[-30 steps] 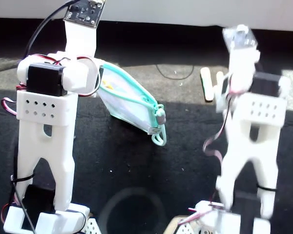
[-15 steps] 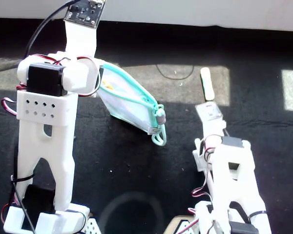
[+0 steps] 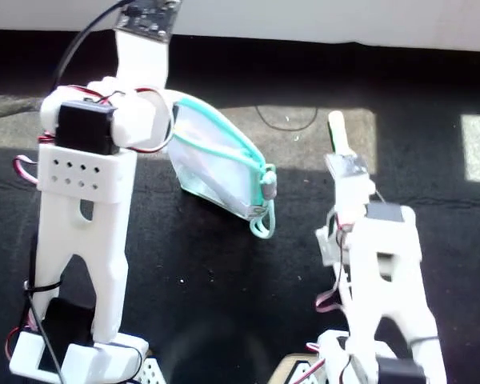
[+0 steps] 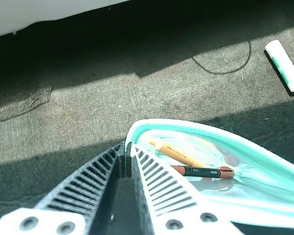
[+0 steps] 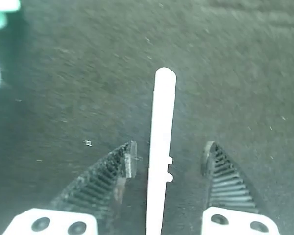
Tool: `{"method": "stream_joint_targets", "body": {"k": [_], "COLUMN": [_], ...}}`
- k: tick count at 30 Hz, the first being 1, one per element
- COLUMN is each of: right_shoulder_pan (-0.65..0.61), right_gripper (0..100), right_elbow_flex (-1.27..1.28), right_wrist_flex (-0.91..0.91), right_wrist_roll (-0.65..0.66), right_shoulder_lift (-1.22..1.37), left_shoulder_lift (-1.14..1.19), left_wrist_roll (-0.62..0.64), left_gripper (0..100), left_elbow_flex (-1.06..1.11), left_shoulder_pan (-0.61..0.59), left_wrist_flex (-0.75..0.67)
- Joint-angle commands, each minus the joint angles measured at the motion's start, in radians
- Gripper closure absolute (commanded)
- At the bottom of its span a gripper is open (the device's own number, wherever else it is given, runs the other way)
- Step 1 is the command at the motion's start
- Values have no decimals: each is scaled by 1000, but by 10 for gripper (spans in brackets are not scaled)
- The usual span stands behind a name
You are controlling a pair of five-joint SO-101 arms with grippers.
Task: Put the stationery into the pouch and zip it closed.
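From the high view, the left arm (image 3: pixel 84 208) holds the pouch (image 3: pixel 224 168) up by one end of its rim. The pouch slants down, with the zipper pull (image 3: pixel 266 186) at its lower end. Whether that end touches the table (image 3: pixel 184 280) I cannot tell. The white stick (image 3: pixel 337 132) lies on the table, well apart from the pouch and past its zipper-pull end. The right arm (image 3: pixel 380 256) points at the stick.

In the left wrist view, the left gripper (image 4: pixel 126 147) has its fingers pressed together on the pouch's teal rim, and the mouth gapes open beyond them. Inside the pouch lie a yellow pen (image 4: pixel 179 154) and a dark pen (image 4: pixel 201 172), side by side. The white stick lies on the table outside the pouch, far from its mouth.

In the right wrist view, the right gripper (image 5: pixel 169 147) has its fingers spread apart, one on either side of the white stick. Neither finger touches it.

The step in hand looks to be the pick-up of the last loose piece. The next move probably calls for lowering over the stick, closing squarely on it, then carrying it to the pouch's open mouth. The zip comes after that.
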Motion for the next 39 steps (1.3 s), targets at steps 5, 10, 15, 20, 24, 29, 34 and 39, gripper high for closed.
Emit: {"method": "stream_joint_targets", "body": {"k": [5, 10, 15, 20, 24, 29, 34, 39], "right_shoulder_pan": [-93, -76, -13, 28, 28, 44, 70, 62], "right_gripper": [800, 822, 972, 923, 911, 995, 992, 992], "right_elbow_flex": [-375, -449, -443, -450, -450, -473, -479, -487], "right_wrist_flex": [131, 130, 27, -8, -5, -1, 27, 10], "right_wrist_roll": [-77, -77, -71, -3, 40, 35, 35, -98], "right_shoulder_lift": [420, 581, 671, 776, 812, 674, 325, -70], "left_shoulder_lift": [58, 58, 58, 58, 58, 58, 59, 59], "left_wrist_roll": [2, 0, 2, 2, 2, 2, 2, 2], "left_gripper": [990, 990, 990, 990, 990, 990, 990, 990], "left_elbow_flex": [85, 84, 74, 19, -5, -8, -7, -7], "left_shoulder_pan": [93, 88, 94, 88, 93, 93, 93, 93], "left_wrist_flex": [-29, -38, -57, -52, -12, -9, -14, -14]}}
